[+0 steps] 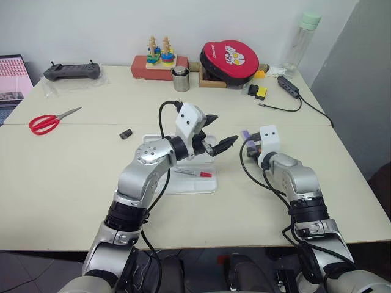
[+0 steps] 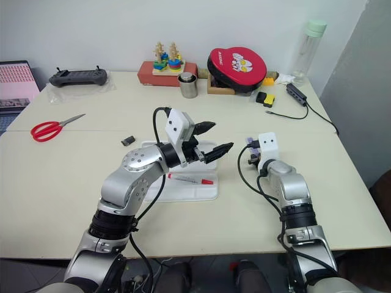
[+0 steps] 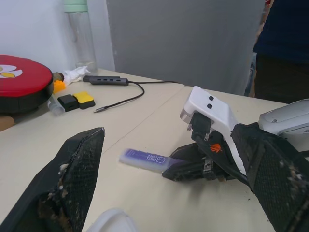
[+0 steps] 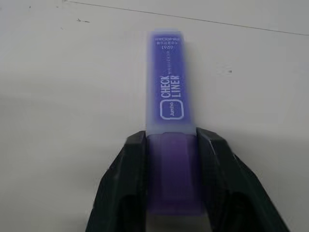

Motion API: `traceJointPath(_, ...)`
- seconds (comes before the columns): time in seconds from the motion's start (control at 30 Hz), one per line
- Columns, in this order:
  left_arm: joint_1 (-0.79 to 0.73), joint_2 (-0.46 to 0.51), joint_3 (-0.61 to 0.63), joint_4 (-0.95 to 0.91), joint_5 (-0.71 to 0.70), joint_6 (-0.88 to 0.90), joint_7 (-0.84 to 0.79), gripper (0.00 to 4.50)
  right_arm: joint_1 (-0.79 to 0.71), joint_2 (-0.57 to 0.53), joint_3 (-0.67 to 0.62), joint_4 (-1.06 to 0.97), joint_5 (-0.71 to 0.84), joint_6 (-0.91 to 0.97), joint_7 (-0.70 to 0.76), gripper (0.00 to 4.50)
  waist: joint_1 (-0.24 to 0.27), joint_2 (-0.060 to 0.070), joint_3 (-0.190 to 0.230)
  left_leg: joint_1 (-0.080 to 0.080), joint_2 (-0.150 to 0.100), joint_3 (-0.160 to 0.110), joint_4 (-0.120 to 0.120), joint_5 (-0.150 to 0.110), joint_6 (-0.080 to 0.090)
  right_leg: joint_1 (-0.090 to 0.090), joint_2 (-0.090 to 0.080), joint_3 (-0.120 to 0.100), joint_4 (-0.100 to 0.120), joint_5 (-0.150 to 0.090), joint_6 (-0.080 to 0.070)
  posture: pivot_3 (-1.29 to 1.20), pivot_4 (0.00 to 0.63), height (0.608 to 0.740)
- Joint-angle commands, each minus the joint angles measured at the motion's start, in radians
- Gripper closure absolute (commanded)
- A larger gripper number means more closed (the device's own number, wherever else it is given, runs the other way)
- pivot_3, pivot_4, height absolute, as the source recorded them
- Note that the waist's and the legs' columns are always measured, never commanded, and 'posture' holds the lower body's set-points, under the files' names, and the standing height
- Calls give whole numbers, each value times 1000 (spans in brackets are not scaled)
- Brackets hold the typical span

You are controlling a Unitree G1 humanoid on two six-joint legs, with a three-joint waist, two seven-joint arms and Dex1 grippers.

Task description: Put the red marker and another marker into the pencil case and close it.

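Red marker [image 1: 193, 173]: lying flat inside the open pencil case [image 1: 208, 184], red cap pointing right, nearest of the lot.
Pencil case: sitting open on the near half of the table [image 1: 61, 183], partly hidden under the left arm.
Left gripper [image 1: 215, 134]: hovering above the case's far right corner, fingers spreading wide apart and gripping nothing.
Right gripper [image 4: 171, 145]: reaching down to the tabletop right of the case, its two black fingers pressing on both sides of the purple marker [image 4: 170, 96].
Purple marker: lying on the table to the right of the case, its near end pinched between those fingers, its printed end sticking out beyond them.
Small black object [image 1: 126, 133]: resting on the table just left of the case's far end.
Red scissors [image 1: 50, 122]: lying well off to the left.
Far edge: a metal cup [image 1: 180, 79], a wooden stacking toy [image 1: 160, 54], a red round case [image 1: 230, 60] and a clear bottle [image 1: 302, 43] lining up along the wall.
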Motion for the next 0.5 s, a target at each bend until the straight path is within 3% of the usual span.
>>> traceJointPath(0.03, 16, 22, 60, -72, -47, -5, -22, 0, -39, -34, -19, -71, -5, -148, 32, 3396, -2, 0, 0, 0, 0, 0, 0, 0, 0, -1, 0, 0, 0, 0, 0, 0, 150, 740)
traceJointPath(0.13, 69, 79, 144, -116, -95, 17, -37, 0, -62, -48, -13, -184, 75, -247, 173, 3396, -11, 1, 1, -1, 0, 1, -1, 0, 0, -1, 0, 1, -1, 0, 0, 0, 150, 740)
traceJointPath(0.27, 150, 180, 266, -143, -146, 3, -78, 0, -94, -84, 17, -308, 216, -209, 403, 3396, -30, 2, 1, 0, 1, 0, -4, 0, 0, -2, 0, 0, 0, -1, -3, 0, 150, 740)
traceJointPath(0.43, 294, 309, 367, -198, -208, 17, -174, 0, -140, -156, 185, -362, 250, -133, 627, 3396, -26, 1, 1, 1, 1, -1, -6, 0, 0, -1, 0, -2, -1, -2, -4, 0, 150, 740)
traceJointPath(0.5, 401, 370, 416, -221, -225, 24, -229, 0, -172, -159, 312, -349, 212, -93, 685, 3396, -24, 2, 1, 1, 1, -1, -6, 0, 0, -1, 0, -2, -2, -3, -4, 0, 150, 740)
